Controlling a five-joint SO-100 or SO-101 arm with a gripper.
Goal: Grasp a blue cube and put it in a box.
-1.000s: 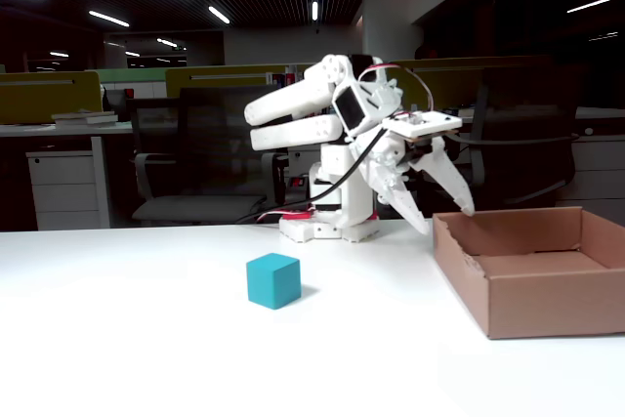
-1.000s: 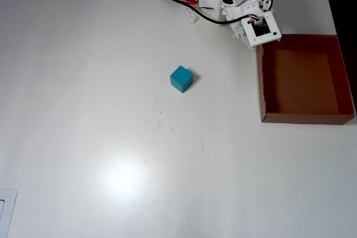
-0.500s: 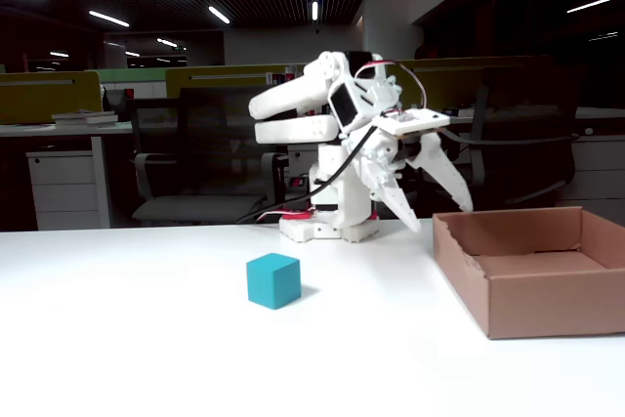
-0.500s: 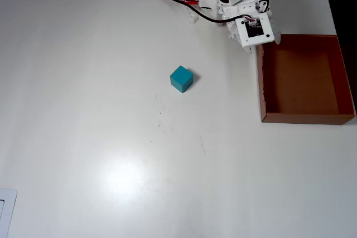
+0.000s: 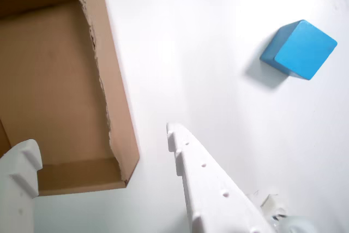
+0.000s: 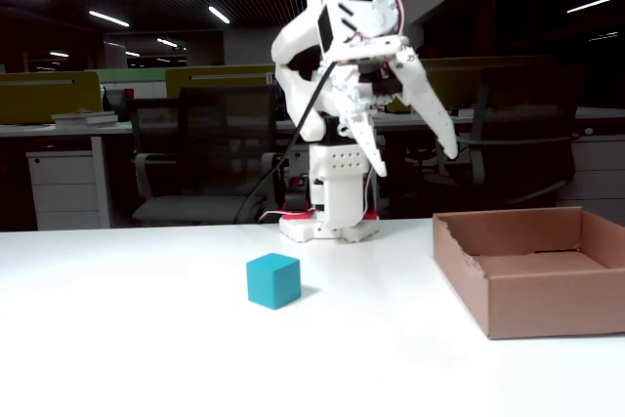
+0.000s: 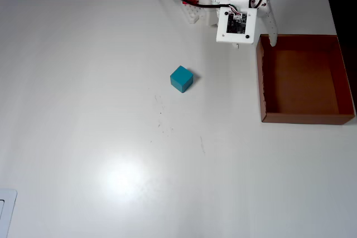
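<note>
While the hand (image 6: 415, 161) hung raised with its jaws spread and empty near the box (image 7: 261, 82), the blue cube (image 7: 182, 78) lay well apart to its left in the overhead view.

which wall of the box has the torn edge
The box wall facing the cube, on the left in the overhead view. Its top edge is ragged; the other walls are cut straight.

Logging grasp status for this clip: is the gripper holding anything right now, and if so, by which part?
Nothing is held. The gripper is open and raised above the table, while the blue cube sits untouched on it, apart from the box.
</note>
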